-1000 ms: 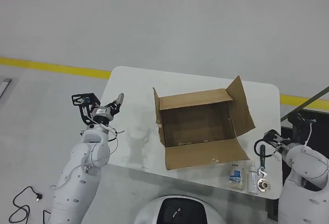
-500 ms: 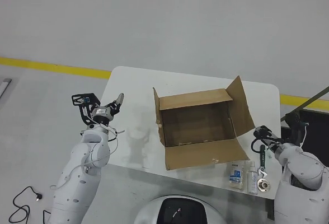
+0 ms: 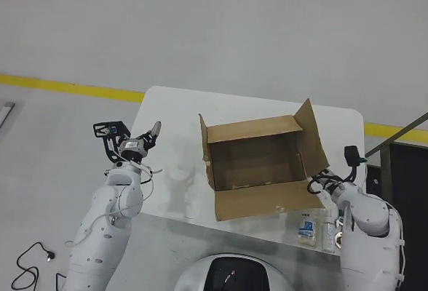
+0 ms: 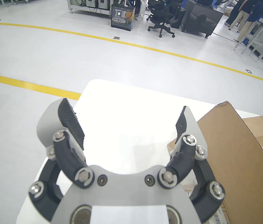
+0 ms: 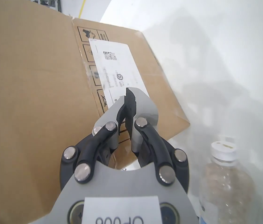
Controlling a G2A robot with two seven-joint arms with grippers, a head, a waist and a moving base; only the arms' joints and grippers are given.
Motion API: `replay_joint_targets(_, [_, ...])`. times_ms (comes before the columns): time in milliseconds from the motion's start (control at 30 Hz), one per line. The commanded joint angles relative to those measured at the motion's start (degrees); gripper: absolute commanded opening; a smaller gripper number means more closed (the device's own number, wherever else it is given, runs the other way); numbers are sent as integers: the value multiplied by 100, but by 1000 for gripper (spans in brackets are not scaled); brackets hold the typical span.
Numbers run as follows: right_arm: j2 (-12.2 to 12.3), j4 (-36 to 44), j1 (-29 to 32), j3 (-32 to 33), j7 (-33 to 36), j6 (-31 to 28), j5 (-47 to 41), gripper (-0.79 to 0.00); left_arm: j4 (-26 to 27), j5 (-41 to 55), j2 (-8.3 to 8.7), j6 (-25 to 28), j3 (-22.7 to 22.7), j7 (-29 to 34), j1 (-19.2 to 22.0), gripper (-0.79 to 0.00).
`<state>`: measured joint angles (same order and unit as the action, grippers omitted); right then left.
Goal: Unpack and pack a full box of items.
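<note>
Here right tool (image 5: 129, 99) hangs closed beside the box (image 5: 40, 82).

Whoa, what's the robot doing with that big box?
A two-armed robot is at a white table with an open brown cardboard box, which looks empty inside. Its right tool is shut with nothing in it, close over the box's labelled outer flap. Next to that flap is a clear plastic bottle with a white cap, out on the table. The left tool is open and empty at the table's other end.
</note>
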<state>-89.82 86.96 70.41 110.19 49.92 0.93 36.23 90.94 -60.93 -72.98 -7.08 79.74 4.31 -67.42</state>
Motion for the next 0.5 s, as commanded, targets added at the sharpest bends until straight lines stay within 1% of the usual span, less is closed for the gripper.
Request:
replay_joint_targets(0, [13,-165,-39,-140,-50,-53,-67,-785,0,0,0,0,0,0,0,0])
replay_joint_targets(233, [48,-322,-8,-578,-47,-102,-259,-785,0,0,0,0,0,0,0,0])
replay_joint_targets(467, [64,-125,163,-1064,-54,-51,-411,-785,0,0,0,0,0,0,0,0])
